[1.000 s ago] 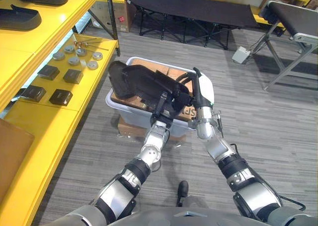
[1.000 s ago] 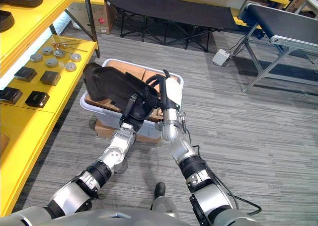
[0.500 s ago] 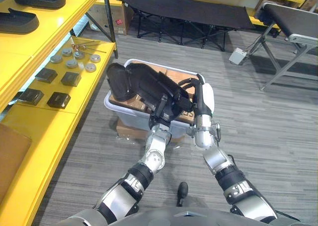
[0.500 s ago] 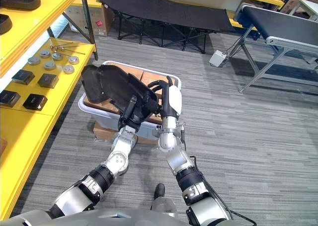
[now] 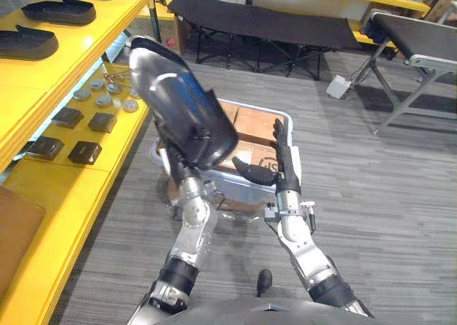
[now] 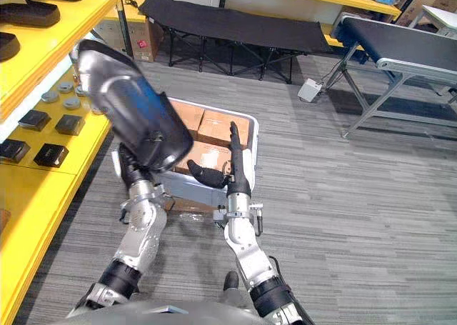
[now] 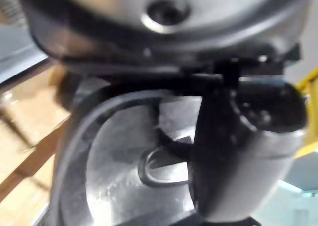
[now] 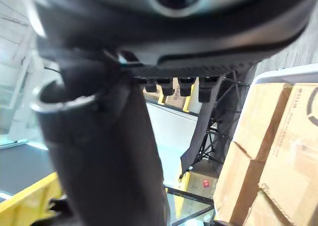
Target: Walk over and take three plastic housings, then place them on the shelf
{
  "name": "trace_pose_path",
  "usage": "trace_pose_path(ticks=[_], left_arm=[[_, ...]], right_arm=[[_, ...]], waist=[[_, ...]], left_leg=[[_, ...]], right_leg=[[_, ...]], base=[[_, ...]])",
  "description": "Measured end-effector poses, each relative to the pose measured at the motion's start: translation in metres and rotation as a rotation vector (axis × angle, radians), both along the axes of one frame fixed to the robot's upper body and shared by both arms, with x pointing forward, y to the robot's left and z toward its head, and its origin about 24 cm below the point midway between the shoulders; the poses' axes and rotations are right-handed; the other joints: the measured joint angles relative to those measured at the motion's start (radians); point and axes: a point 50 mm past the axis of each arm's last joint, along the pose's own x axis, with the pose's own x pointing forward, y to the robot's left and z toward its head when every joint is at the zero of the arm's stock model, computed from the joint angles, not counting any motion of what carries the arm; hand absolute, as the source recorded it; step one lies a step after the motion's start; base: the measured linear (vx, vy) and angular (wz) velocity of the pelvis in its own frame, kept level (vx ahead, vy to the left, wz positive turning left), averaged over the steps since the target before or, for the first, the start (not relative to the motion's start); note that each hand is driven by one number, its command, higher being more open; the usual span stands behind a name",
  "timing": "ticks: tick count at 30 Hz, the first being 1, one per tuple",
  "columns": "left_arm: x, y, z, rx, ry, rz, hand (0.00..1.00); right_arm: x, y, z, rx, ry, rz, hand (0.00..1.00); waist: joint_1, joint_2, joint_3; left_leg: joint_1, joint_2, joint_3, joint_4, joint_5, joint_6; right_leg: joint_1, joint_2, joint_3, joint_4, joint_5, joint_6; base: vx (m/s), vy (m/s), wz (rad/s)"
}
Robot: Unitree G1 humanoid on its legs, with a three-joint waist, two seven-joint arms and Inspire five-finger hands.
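Change vs a sec ago: the housing [image 5: 182,103] is no longer low over the bin [image 5: 253,105] in both hands. It's up high now, upper left of centre in the eye views, clear of the bin. My left hand [image 6: 134,169] has it alone, fingers clamped on its lower end; in the wrist view the thumb looks pressed on its inner face. My right hand [image 5: 284,169] has let go: fingers straight, thumb out, holding nothing, at centre frame over the bin's near rim. Whole view has shifted too, so my head moved.

Meaning, imo: the pick is done for this one. Next is a swing left to the shelf [image 5: 86,32] and a set-down. One-handed hold on a big shell could twist.

Counts:
- 1 housing in hand.
- 3 shelved housings [image 5: 58,11] on the top level, upper left corner.
- Lower level: 4 black blocks [image 5: 86,152], at least 5 discs [image 5: 105,100], some maybe hidden behind the housing.
- 1 bin w/ at least 3 boxes [image 5: 250,121].
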Motion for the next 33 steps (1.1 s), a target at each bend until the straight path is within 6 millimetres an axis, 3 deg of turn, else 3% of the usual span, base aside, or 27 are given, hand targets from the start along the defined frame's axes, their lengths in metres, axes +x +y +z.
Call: trace_pose_path(ticks=[2,6,12,21,26,33], left_arm=[[-0.009,0.022,0.005,0.094,-0.017,0.13,0.0],[-0.025,0.042,0.004,0.18,-0.012,0.215,0.0],[-0.042,0.049,0.001,0.222,-0.005,0.138,0.0],[-0.063,0.063,0.011,0.253,-0.035,0.026,0.0],[-0.071,0.077,0.02,0.276,-0.049,0.061,0.0],[-0.096,0.106,0.026,0.299,-0.033,0.184,0.0]], right_arm=[[-0.012,-0.009,-0.014,0.001,0.069,-0.026,1.0],[-0.024,-0.023,-0.023,0.067,0.136,-0.074,1.0],[-0.023,-0.033,-0.006,0.183,0.097,-0.006,1.0],[-0.037,-0.043,-0.02,0.308,0.187,0.125,1.0],[-0.034,-0.035,-0.022,0.285,0.199,0.196,1.0],[-0.023,-0.007,-0.027,0.22,0.229,0.336,1.0]], waist=[[-0.001,0.022,-0.015],[0.0,0.058,-0.036],[-0.012,0.08,-0.052],[-0.011,0.114,-0.072],[0.011,0.125,-0.079],[0.116,0.134,-0.086]], left_leg=[[0.0,-0.002,-0.005,0.0,-0.006,-0.001],[0.001,-0.003,-0.011,0.0,-0.011,-0.008],[0.0,-0.002,-0.005,0.0,-0.014,-0.011],[-0.005,-0.001,-0.03,0.001,-0.02,-0.012],[-0.026,0.0,-0.096,0.001,-0.015,-0.006],[-0.073,-0.02,-0.246,0.002,-0.001,0.002]], right_leg=[[0.005,-0.003,-0.007,0.0,-0.006,0.005],[0.004,-0.003,-0.014,-0.001,-0.016,-0.005],[-0.003,-0.003,-0.013,-0.005,-0.018,-0.008],[0.01,-0.003,-0.048,-0.006,-0.03,-0.013],[0.041,-0.004,-0.117,-0.006,-0.044,-0.005],[0.116,-0.009,-0.294,-0.001,-0.064,0.013]], base=[[0.01,0.012,0.09],[-0.01,0.007,0.04],[0.0,0.004,-0.02],[0.03,0.004,0.06],[0.03,-0.003,0.4],[0.03,-0.009,0.64]])
